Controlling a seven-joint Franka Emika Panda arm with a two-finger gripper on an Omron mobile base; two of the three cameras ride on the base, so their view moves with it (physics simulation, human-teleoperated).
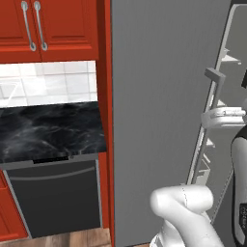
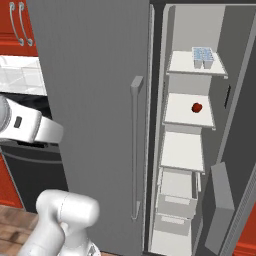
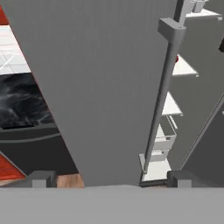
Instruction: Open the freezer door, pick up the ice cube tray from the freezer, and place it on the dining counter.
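The freezer door (image 2: 95, 115) stands swung open at the right; the fridge's other door is closed, its grey panel facing me, with the long bar handle (image 2: 135, 145) near its free edge. Beside it the freezer (image 2: 172, 35) shows several white shelves. The pale ice cube tray (image 2: 202, 56) lies on the top shelf. My gripper (image 3: 111, 179) is open, holds nothing, and hangs back from the closed door panel (image 3: 100, 87), pointing at its face left of the handle (image 3: 164, 87). In the left base view the closed door (image 1: 159, 120) and its handle (image 1: 212, 91) hide most of the shelves. The dining counter is out of view.
A small red item (image 2: 196, 107) sits on the second freezer shelf, with white drawers (image 2: 175, 192) below. The fridge's other grey door (image 2: 240, 115) stands closed, left of the shelves. To the left are a black marble worktop (image 1: 48, 128), a dishwasher (image 1: 55, 198) and red cabinets (image 1: 53, 24).
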